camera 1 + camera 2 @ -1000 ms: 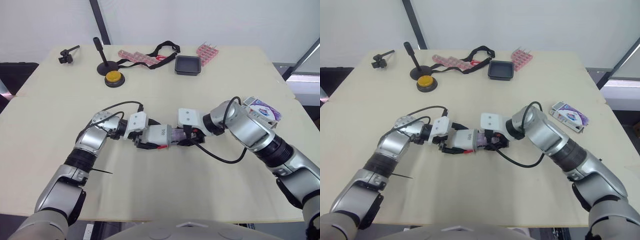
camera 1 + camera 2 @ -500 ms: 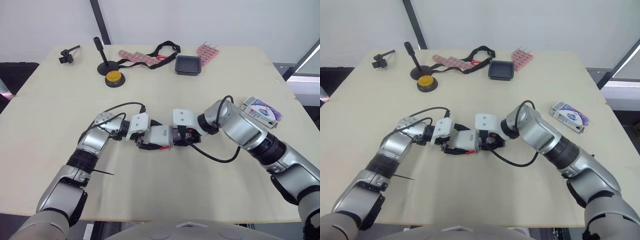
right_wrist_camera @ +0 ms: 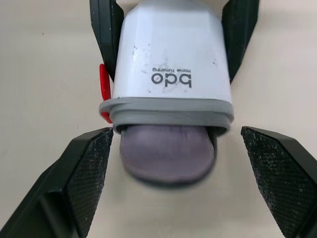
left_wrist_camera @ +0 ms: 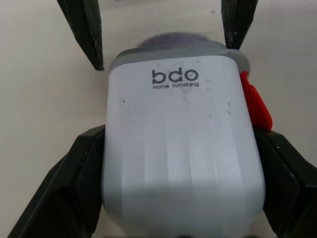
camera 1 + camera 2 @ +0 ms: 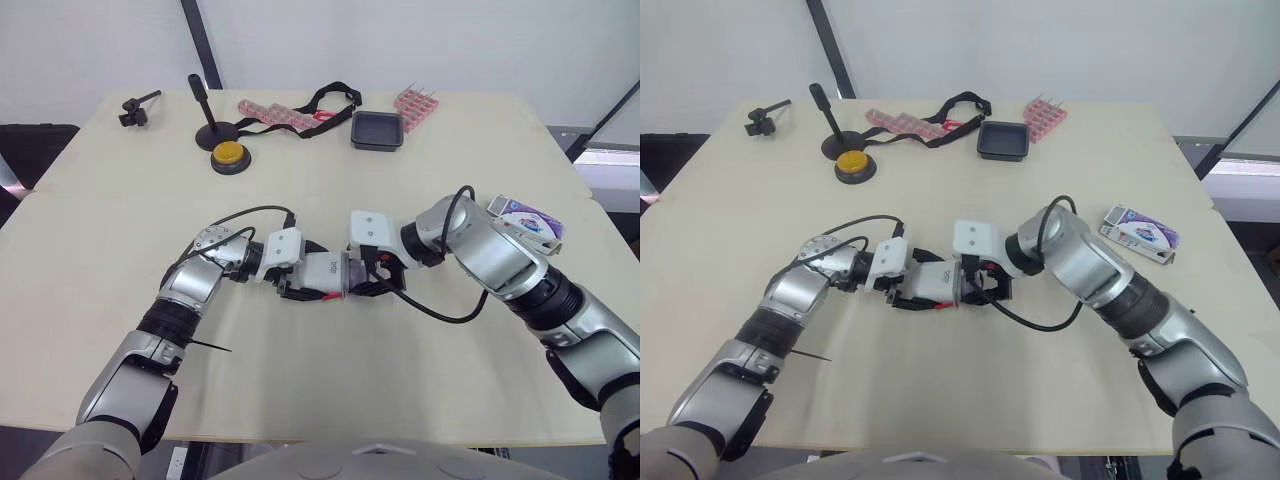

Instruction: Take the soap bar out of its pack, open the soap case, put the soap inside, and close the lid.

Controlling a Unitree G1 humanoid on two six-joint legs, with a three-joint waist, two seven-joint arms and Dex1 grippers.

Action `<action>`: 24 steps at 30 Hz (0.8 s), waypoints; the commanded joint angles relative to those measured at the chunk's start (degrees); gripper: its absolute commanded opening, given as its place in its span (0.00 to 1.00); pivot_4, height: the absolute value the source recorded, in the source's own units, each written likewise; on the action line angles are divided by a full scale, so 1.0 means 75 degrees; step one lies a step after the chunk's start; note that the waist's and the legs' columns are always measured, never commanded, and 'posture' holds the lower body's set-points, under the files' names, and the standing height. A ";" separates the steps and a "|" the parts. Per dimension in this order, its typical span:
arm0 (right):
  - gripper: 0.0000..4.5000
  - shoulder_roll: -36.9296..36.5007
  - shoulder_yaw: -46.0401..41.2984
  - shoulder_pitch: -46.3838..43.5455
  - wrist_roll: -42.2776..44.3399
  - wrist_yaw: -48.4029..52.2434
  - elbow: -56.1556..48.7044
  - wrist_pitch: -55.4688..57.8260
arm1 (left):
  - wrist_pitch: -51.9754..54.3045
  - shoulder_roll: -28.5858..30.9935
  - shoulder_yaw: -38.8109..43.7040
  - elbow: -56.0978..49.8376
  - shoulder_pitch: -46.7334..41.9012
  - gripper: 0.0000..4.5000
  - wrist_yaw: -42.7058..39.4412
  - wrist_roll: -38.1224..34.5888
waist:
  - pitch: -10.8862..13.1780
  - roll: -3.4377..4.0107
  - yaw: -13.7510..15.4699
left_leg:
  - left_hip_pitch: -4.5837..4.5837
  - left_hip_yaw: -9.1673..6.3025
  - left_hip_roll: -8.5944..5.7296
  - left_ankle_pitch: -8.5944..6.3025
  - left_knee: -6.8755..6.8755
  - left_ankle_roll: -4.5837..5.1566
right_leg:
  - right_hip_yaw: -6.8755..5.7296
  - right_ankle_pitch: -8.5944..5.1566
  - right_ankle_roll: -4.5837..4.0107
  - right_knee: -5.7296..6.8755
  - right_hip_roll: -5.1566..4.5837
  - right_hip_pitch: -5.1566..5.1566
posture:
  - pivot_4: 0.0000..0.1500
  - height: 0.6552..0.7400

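Two pincers meet at the middle of your tabletop (image 5: 120,230). Your left pincer (image 5: 300,282) is clamped on the white soap case (image 4: 181,144), its black fingers (image 4: 74,183) pressed against the case's two long sides. The case lies level, low at the tabletop; whether it rests on the surface cannot be told. Its grey-rimmed end points toward your right pincer (image 5: 372,278), and the purple-grey soap bar (image 3: 167,151) sticks partway out of that end. A red latch (image 4: 255,101) sits on one side of the case, by the rim.

Your right pincer is spread wide, with one finger (image 3: 84,173) on each side of the protruding soap bar. There is a clear gap to the soap on both sides, and the pincer holds nothing.

The soap pack (image 5: 525,222) lies well apart, near the right edge of the tabletop beyond your right arm. Along the far edge you have a yellow button (image 5: 228,154), a black stand (image 5: 205,118), a black strap (image 5: 325,100), a black tray (image 5: 377,130) and a pink rack (image 5: 414,102).
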 commanded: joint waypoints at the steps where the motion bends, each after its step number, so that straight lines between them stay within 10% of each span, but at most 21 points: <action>1: 0.99 -0.0268 -0.0769 0.0160 0.0375 -0.0049 -0.0416 0.0112 | -0.0125 0.0055 0.0018 -0.0029 -0.0107 0.77 -0.0031 -0.0034 | 0.0000 0.0000 -0.0001 | 0.0000 0.0000 0.0000 0.0000 0.0000 0.0000 | 0.0000 0.0000 0.0000 0.0000 0.0000 0.0000 | 1.00 0.87; 7: 0.99 -0.0829 -0.1651 0.0605 0.0788 -0.0123 -0.0464 0.0166 | -0.0148 0.0081 0.0008 -0.0008 -0.0120 0.77 -0.0032 -0.0047 | 0.0000 0.0000 0.0047 | 0.0002 0.0002 -0.0001 0.0000 0.0000 0.0000 | 0.0005 0.0000 0.0000 -0.0001 -0.0002 0.0000 | 1.00 0.87; 21: 0.00 -0.0687 -0.1219 0.1729 0.0249 -0.0655 -0.0335 -0.1609 | -0.0137 0.0071 0.0049 -0.0012 -0.0130 0.77 -0.0005 -0.0103 | 0.0000 0.0000 -0.0023 | 0.0002 0.0004 0.0003 0.0000 0.0001 0.0003 | 0.0006 -0.0001 -0.0001 0.0001 -0.0009 0.0000 | 1.00 0.87; 24: 0.00 -0.0547 -0.1053 0.1720 0.0276 -0.0618 -0.0475 -0.1468 | -0.0120 0.0082 0.0051 -0.0029 -0.0119 0.77 0.0014 -0.0095 | 0.0000 0.0000 -0.0023 | 0.0002 0.0004 0.0002 0.0001 0.0001 0.0003 | 0.0006 -0.0001 -0.0001 0.0001 -0.0009 0.0000 | 1.00 0.87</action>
